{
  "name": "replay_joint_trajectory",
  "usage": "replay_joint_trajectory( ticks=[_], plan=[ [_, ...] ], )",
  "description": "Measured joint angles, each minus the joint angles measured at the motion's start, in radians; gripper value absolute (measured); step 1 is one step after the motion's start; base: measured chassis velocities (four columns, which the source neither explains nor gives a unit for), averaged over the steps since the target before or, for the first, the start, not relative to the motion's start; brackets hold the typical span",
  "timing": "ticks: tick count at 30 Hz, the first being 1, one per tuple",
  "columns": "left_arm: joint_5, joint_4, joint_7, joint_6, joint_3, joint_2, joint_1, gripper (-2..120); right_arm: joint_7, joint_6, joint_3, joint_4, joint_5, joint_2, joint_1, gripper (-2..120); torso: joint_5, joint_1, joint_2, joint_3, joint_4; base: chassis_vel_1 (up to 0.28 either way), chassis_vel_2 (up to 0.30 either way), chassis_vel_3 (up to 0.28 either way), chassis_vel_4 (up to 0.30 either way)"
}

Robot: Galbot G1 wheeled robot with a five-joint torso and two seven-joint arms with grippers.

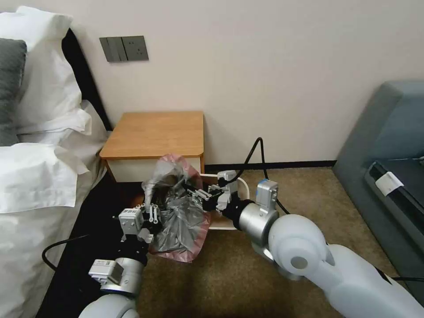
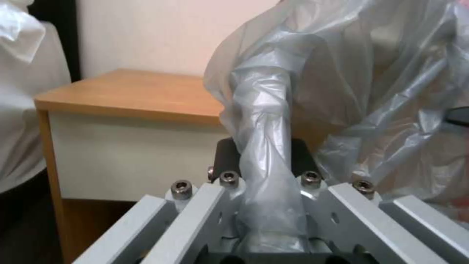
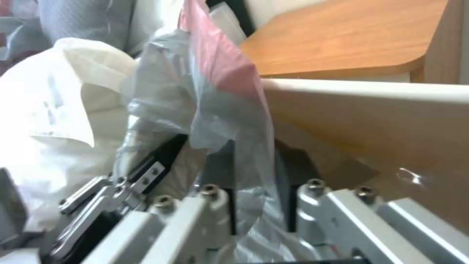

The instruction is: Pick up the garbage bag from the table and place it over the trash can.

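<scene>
Over brown carpet, just before the wooden table [image 1: 154,134], we see the crinkly grey garbage bag [image 1: 179,216] stretched between both grippers, apparently hiding the beige trash can [image 1: 238,187]. The left gripper [image 2: 266,161] clamps a twisted fold. The right gripper [image 3: 261,172] pinches the pinkish rim.

Plain cream wall [image 1: 274,66] with grey switch plate [image 1: 124,48] far left. Brown carpet [image 1: 309,194]. White-linened bed [image 1: 35,176] left; grey sofa [image 1: 388,132] right.

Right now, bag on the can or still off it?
Off. The bag hangs bunched in the air between left gripper and right gripper; the can rim sits uncovered behind.
</scene>
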Motion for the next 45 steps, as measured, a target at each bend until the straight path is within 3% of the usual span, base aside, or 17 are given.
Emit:
replay_joint_trajectory(
  ticks=[4, 16, 25, 32, 35, 37, 45],
  plan=[
    [-0.003, -0.002, -0.002, 0.003, 0.002, -0.002, -0.001, 7, -0.011, 0.001, 0.012, 0.007, 0.0, -0.007, -0.01, 0, 0.0, 0.0, 0.0, 0.0, 0.0, 0.0, 0.0, 0.0, 0.0],
    [0.006, -0.012, 0.002, 0.003, 0.002, -0.005, 0.006, 7, -0.008, 0.015, 0.046, 0.038, 0.015, 0.001, -0.021, 0, 0.0, 0.0, 0.0, 0.0, 0.0001, 0.0, 0.0, 0.0, 0.0],
    [0.023, 0.014, -0.011, 0.014, 0.009, -0.015, 0.004, 7, -0.008, 0.015, 0.194, 0.135, 0.136, -0.107, -0.024, 0, 0.0, 0.0, 0.0, 0.0, 0.0001, 0.0, 0.0, 0.0, 0.0],
    [0.024, -0.002, -0.002, 0.008, 0.015, -0.019, 0.009, 7, -0.093, -0.045, 0.247, 0.16, 0.057, -0.146, -0.156, 0, 0.0, 0.0, 0.0, 0.0, -0.0001, 0.0, 0.0, 0.0, 0.0],
    [0.035, -0.007, 0.015, -0.007, 0.009, -0.018, 0.011, 7, -0.084, -0.06, 0.225, 0.162, -0.006, -0.134, -0.199, 15, 0.0, 0.0, 0.0, 0.0, -0.0002, 0.0, 0.0, 0.0, 0.0],
    [0.039, -0.007, 0.023, -0.012, 0.008, -0.018, 0.011, 7, -0.065, -0.064, 0.211, 0.158, -0.01, -0.124, -0.195, 18, 0.0001, 0.0, 0.0, 0.0, -0.0001, 0.0, 0.0, 0.0, 0.0],
    [0.052, -0.009, 0.06, -0.032, 0.009, -0.021, 0.015, 7, -0.03, -0.078, 0.129, 0.102, -0.082, -0.069, -0.12, 52, -0.0002, 0.0, 0.0, 0.0, 0.0001, 0.0, 0.0, 0.0, 0.0]
  ],
)
